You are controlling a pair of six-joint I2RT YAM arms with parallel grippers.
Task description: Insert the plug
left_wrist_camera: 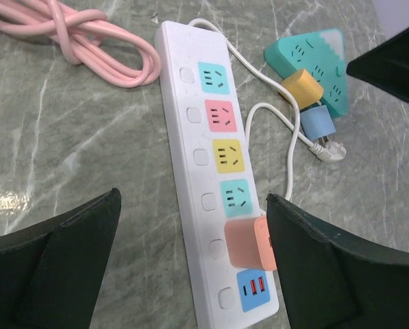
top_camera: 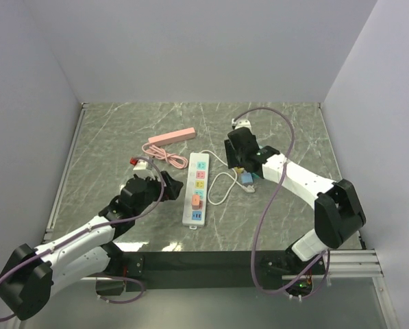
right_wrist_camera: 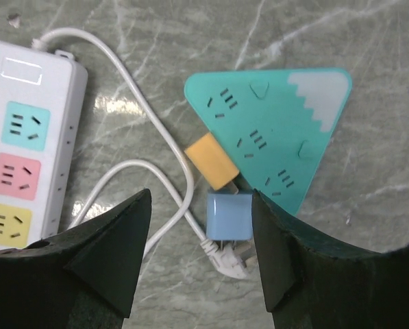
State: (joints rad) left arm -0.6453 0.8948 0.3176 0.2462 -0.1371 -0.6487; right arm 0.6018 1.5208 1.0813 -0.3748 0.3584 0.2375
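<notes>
Black fingers of the left gripper stand wide apart and empty to the left of the white power strip. A peach adapter is seated in the strip just beside the right-hand finger.

Farther out, the right gripper is only part open and holds nothing. It hangs over the blue plug, which I take to be the task's thing. The plug lies loose on the marble table, at 7 o'clock from the middle of the teal triangular socket block and touching its edge. A yellow adapter sits at the plug's 11 o'clock, and the strip's white cord plug at its 6 o'clock.

**Risks:** closing here could pinch the yellow adapter or snag the white cord. The teal block looks light and unfixed, so pressing the prongs in could slide it.

**Room:** the cord loop crowds 9 o'clock, while 3 o'clock of the block is open stone. The pink strip and the walls are well apart.
</notes>
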